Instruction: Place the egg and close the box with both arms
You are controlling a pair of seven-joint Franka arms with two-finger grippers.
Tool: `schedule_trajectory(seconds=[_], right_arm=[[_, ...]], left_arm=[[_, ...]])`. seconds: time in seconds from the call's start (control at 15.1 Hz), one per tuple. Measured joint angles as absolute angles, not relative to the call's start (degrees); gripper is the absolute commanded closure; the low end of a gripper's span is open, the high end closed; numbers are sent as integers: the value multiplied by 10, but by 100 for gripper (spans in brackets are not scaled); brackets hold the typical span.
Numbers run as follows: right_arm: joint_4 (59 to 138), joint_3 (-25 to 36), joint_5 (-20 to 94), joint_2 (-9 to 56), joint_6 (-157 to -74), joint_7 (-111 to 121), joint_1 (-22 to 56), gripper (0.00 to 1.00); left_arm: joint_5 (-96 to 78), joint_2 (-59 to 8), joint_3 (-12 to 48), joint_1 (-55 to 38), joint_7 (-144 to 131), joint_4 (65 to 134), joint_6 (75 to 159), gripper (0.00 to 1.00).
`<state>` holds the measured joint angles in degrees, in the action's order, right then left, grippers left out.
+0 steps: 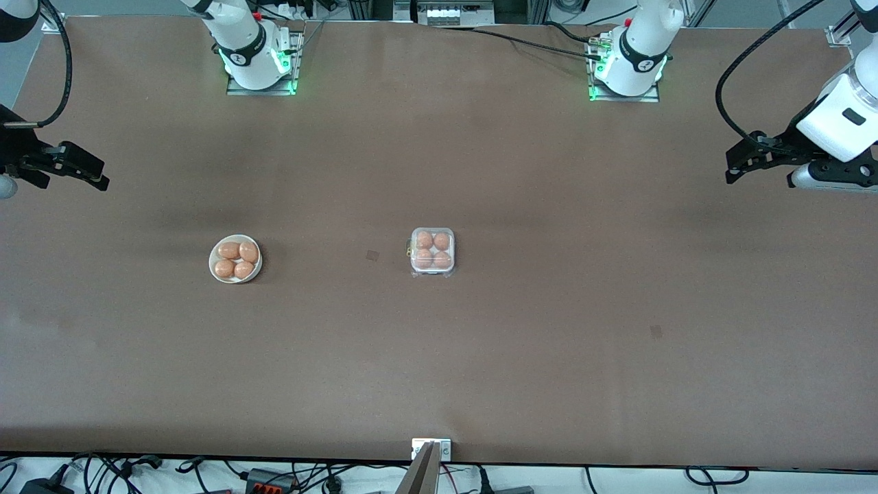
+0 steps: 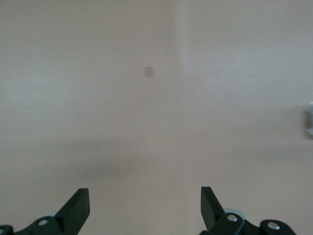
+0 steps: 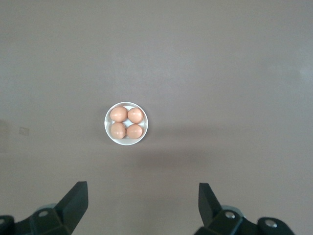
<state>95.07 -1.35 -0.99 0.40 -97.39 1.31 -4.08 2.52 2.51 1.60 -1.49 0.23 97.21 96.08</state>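
Egg box (image 1: 433,252) lid down mid-table, bowl (image 1: 235,259) at its 9 o'clock; left gripper (image 1: 739,163) and right gripper (image 1: 92,175) spread, empty, over table ends.

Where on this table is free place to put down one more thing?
Bare table lies between the bowl of eggs and the closed box, between them and the front camera, and from the box toward the left arm's end. Nothing is crowded. The left gripper and right gripper hang open over the table's ends.
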Motion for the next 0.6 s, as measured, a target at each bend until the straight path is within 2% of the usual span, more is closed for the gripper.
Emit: schedule_trajectory(seconds=[0.6], right_arm=[[951,-14,-10,4,-973,13,-41,0]], left_arm=[[17,26,17,-19,-17,974,934,0]])
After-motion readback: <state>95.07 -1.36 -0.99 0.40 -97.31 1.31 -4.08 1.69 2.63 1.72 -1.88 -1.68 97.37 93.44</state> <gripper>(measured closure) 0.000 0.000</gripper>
